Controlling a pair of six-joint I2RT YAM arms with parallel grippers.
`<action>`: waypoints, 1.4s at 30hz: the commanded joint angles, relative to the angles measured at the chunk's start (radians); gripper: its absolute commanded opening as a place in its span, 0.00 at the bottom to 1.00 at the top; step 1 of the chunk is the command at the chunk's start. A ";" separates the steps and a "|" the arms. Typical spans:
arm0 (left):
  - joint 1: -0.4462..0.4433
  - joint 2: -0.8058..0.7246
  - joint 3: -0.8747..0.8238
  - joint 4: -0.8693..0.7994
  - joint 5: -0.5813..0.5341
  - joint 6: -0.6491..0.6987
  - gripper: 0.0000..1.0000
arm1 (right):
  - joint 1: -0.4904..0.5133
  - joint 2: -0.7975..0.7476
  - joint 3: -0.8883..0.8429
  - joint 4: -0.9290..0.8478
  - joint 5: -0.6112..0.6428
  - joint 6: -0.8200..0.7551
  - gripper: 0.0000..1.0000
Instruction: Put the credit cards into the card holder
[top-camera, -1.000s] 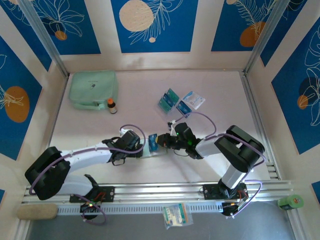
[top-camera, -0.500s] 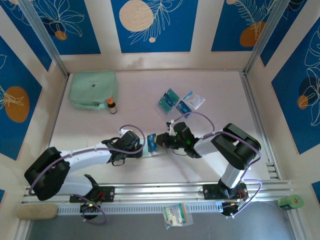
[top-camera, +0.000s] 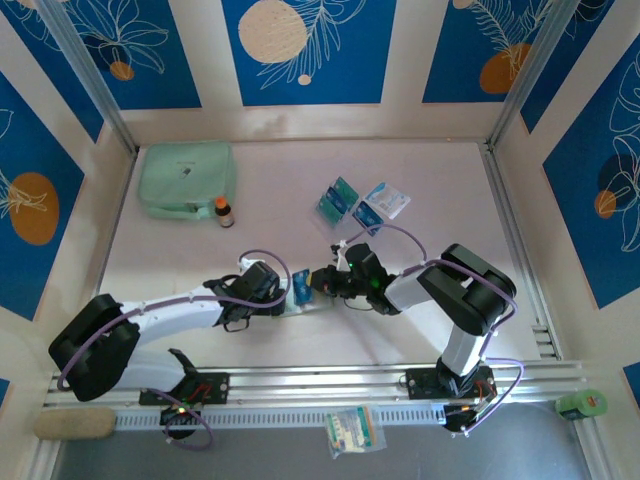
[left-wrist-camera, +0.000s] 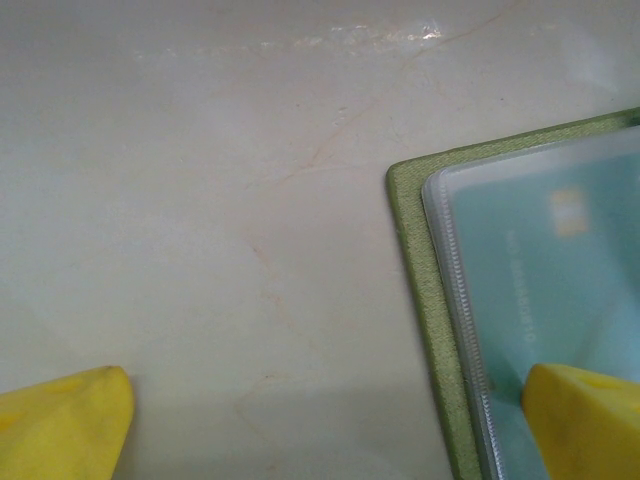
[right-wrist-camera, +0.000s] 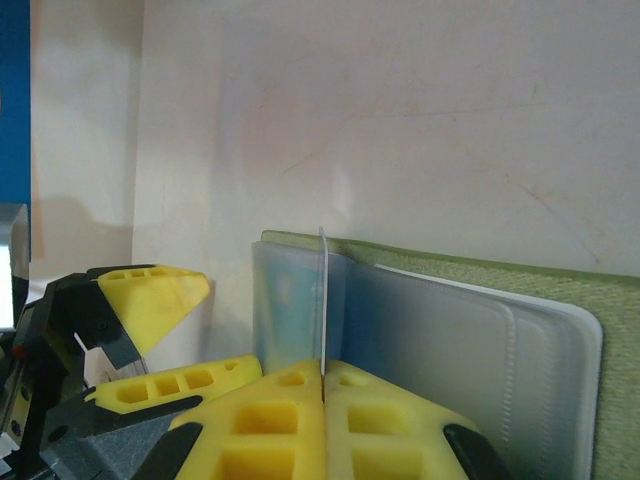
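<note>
While R tool (right-wrist-camera: 323, 378) pinches card (right-wrist-camera: 323, 290) at holder (right-wrist-camera: 470, 265), pouch (top-camera: 186, 178), bottle (top-camera: 223, 211) well apart.

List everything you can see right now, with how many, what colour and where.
zip pouch: one, mint green, far left.
bottle: one, brown with orange cap, beside the pouch.
loose credit cards: at least three, teal-blue, far centre.
flat packet: one, white and blue, right of them.
card holder: one, olive green, open between the hands.
pocketed credit card: one, teal, inside the holder.
printed packet: one, pale, near edge.
roll: one, green, near right corner.
pad: one, beige, near left corner.
left hand: yellow, open, touching the holder.
right hand: yellow, shut on a thin sheet.
</note>
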 joint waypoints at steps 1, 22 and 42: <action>0.007 -0.014 -0.021 -0.031 -0.011 -0.009 1.00 | 0.006 0.018 0.012 0.011 -0.033 0.011 0.00; 0.007 -0.017 -0.019 -0.031 -0.014 -0.003 1.00 | 0.005 -0.048 -0.037 -0.096 -0.004 0.035 0.00; 0.007 -0.019 -0.020 -0.029 -0.014 0.001 1.00 | 0.007 -0.021 -0.003 -0.137 -0.055 0.020 0.00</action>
